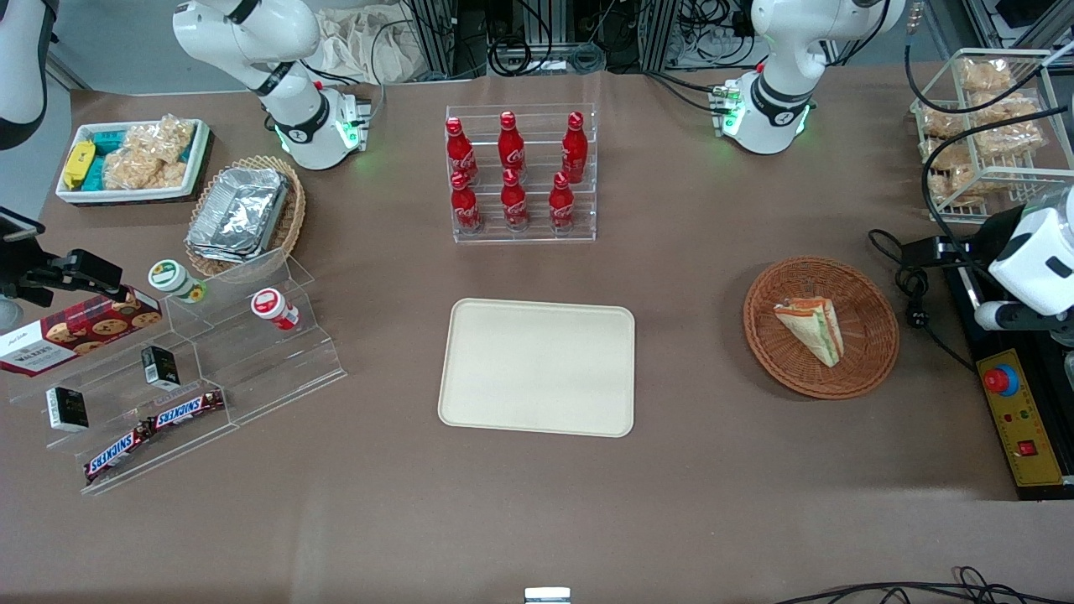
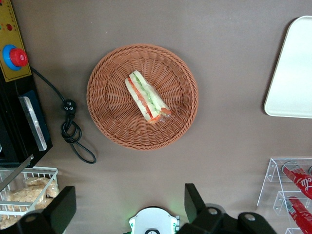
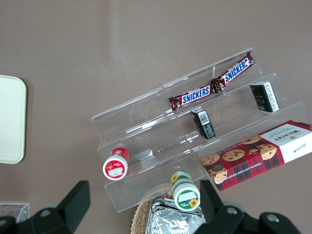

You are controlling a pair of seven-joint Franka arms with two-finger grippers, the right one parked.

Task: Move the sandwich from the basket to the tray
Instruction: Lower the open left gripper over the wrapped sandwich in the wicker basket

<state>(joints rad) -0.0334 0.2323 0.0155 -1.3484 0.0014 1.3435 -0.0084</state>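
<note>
The sandwich (image 1: 810, 329), a clear-wrapped wedge of white bread with green and orange-red layers, is shown lying in the round reddish-brown basket (image 1: 873, 352) on the brown desk (image 1: 537, 512). The basket is set toward the working arm's end of the desk, well apart from the cream tray (image 1: 537, 367), which is seen beside it at the middle. The gripper (image 2: 129, 207) is held high above the desk, clear of the basket; its dark fingers (image 2: 194, 199) are spread apart, with nothing between them. Red bottles (image 1: 512, 172) with white "Coca-Cola" script are stood in a clear rack, farther from the front camera than the tray. Toward the parked arm's end, two bars (image 3: 212, 85) marked "SNICKERS" and a red tartan biscuit box (image 3: 258, 153) marked "WALKERS" are displayed on clear acrylic steps (image 1: 252, 369).
</note>
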